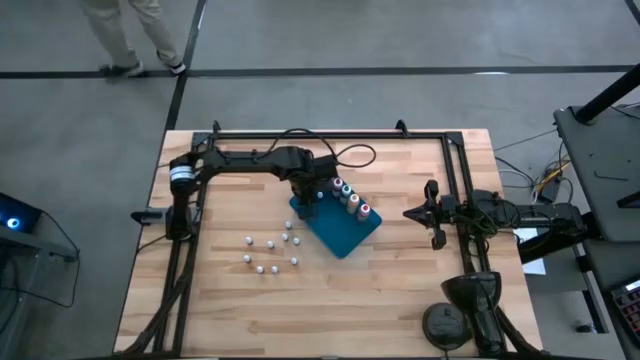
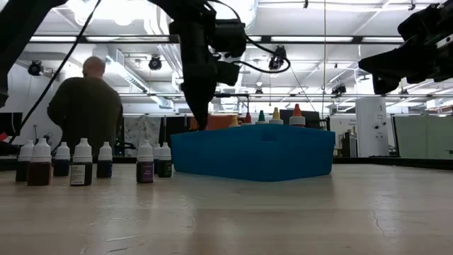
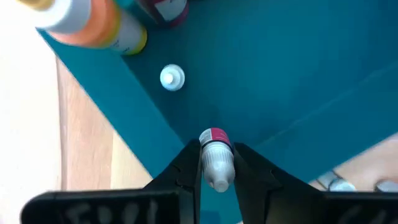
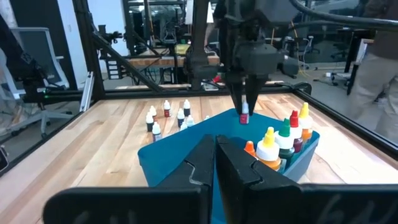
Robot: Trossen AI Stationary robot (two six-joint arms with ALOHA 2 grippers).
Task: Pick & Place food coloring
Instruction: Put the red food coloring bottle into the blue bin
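Note:
The food coloring is split in two groups. Several small white-topped bottles (image 1: 270, 252) stand on the wood left of the blue tray (image 1: 345, 238). Tall bottles with coloured tops (image 1: 352, 198) stand along the tray's far-right side. One white-topped bottle (image 3: 172, 78) stands inside the tray. My left gripper (image 1: 304, 205) reaches down over the tray's left corner, shut on another small bottle (image 3: 216, 158). My right gripper (image 4: 216, 158) waits shut over the table's right part (image 1: 415, 212), touching nothing. My left gripper pinches a small white-topped bottle with a red label between its two fingers (image 3: 186, 171), at the white cap end (image 3: 217, 169). The fingers come from above, pointing down. The bottle (image 4: 244, 116) hangs upright below them over the tray's left corner. Whether its base touches the tray, I cannot tell.
A black rail frame (image 1: 330, 132) edges the table's far, left and right sides. Bare wood lies near the table's front edge and between the tray and my right gripper. A person (image 2: 86, 106) stands in the room behind the table.

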